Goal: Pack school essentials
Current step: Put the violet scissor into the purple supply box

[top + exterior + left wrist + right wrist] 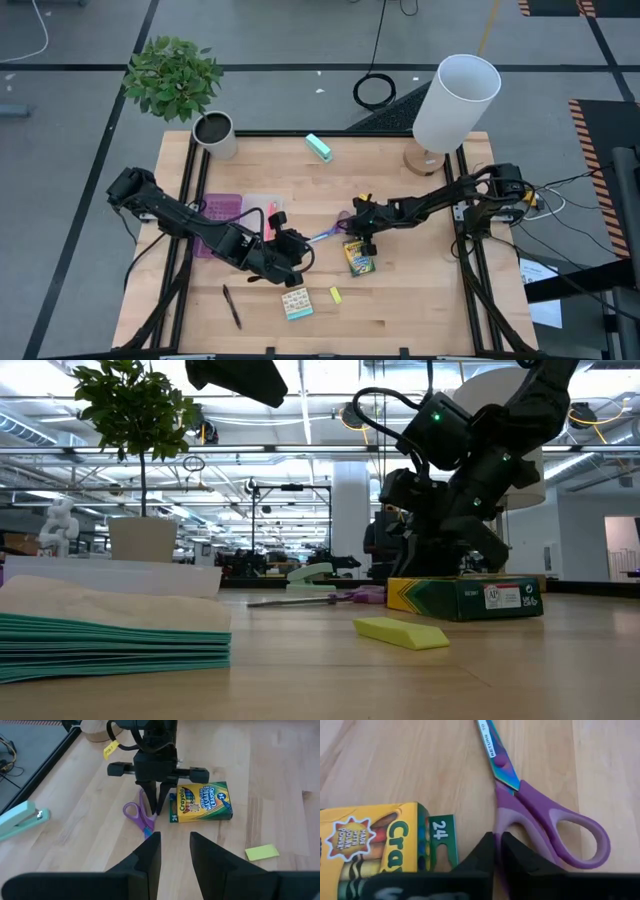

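Right gripper [156, 809] is down at the table beside the crayon box [201, 803], fingers closed on the rim of the scissors' purple handle loop. In the right wrist view the purple handle loop shows between the fingertips. Box end sits just to one side of the fingers.

Scissors lie flat, blades shut, long axis running from the crayon box out toward the left gripper [292, 262], blade tip at that end, handles at the box end.

Left gripper is near, on the blade side of the crayon box, fingers [149, 855] apart by a narrow gap, empty, pointed at the scissors and box.

Right arm is clearly nearer the handles; left is nearer the blade tip. My guess: scissors are next, and the closed right fingers need to keep hold of the handle.

Yellow piece [262, 852] lies apart from the crayon box, on the wood.
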### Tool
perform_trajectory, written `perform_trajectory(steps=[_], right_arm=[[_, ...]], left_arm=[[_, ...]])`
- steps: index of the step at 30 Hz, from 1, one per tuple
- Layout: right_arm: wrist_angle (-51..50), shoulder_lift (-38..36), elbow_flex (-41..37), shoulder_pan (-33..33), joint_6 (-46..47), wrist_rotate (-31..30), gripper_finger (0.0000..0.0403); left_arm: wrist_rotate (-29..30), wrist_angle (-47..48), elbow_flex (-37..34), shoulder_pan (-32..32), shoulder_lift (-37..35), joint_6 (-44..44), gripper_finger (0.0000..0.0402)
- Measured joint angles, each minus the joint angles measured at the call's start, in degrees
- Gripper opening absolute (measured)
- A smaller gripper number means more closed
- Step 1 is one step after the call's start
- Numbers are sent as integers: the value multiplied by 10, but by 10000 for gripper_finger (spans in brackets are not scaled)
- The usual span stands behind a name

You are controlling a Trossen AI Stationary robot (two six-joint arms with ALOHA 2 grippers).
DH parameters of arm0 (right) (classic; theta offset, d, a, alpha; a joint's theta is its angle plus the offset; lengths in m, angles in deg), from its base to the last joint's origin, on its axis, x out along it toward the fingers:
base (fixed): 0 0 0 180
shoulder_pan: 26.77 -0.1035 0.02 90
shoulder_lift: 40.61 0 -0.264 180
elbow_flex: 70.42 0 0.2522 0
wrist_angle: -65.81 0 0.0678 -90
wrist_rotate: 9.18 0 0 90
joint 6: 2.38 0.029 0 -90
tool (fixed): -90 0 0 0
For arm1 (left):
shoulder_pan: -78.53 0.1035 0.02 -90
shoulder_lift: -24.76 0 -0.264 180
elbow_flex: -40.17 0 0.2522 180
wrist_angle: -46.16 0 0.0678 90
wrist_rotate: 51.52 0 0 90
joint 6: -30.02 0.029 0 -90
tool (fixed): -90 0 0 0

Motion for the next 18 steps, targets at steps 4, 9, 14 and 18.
perform_trajectory(steps=[4,9,14,18], right_arm=[[3,-23,-1,-7,6,-3,19],[-12,-86,-2,-36,-7,-44,6],[-57,-148,-3,-77,-18,-115,8],[-80,-196,-1,-112,-22,-194,8]], left_arm=[[2,0,0,1,0,-11,106],[2,1,0,4,0,-19,106],[3,1,0,5,0,-23,120],[7,-2,0,5,3,-19,152]])
